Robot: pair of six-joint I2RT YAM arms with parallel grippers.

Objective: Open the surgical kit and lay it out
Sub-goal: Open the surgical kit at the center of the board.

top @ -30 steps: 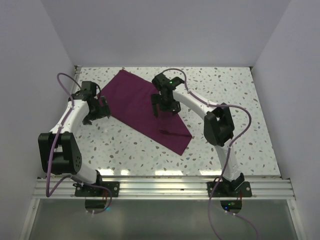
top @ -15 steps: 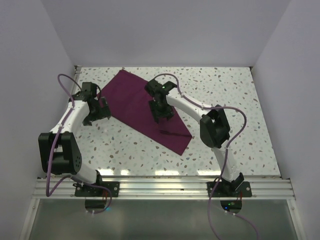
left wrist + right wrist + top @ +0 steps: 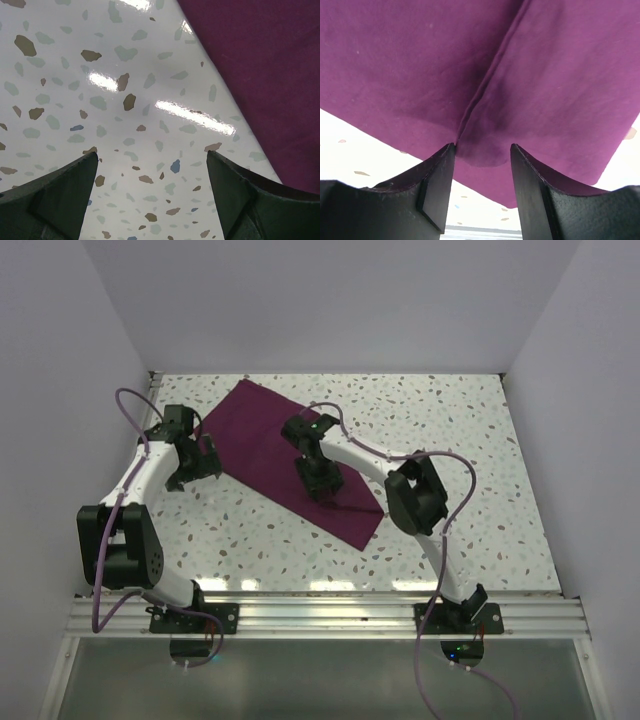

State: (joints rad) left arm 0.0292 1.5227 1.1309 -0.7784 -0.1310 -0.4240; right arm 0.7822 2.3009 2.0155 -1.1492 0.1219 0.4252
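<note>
The surgical kit is a dark purple cloth wrap [image 3: 262,440] lying folded and slanted across the speckled table, and its contents are hidden. My right gripper [image 3: 322,486] is down on the wrap's middle. In the right wrist view its jaws [image 3: 482,155] have closed in on a raised bulge of the cloth [image 3: 420,75], beside a fold crease. The left finger [image 3: 437,185] touches that crease. My left gripper [image 3: 190,472] hangs over bare table just off the wrap's left edge. Its jaws [image 3: 152,160] are wide open and empty, and the cloth [image 3: 265,75] lies at their upper right.
The speckled table [image 3: 450,430] is closed in by pale walls at the back and on both sides. A metal rail [image 3: 320,615] carrying both arm bases runs along the near edge. The right arm's elbow [image 3: 415,500] stands beside the wrap's near corner.
My right gripper has slid nearer along the wrap, dropped onto it and narrowed its jaws around the cloth bulge. The left arm has not moved.
</note>
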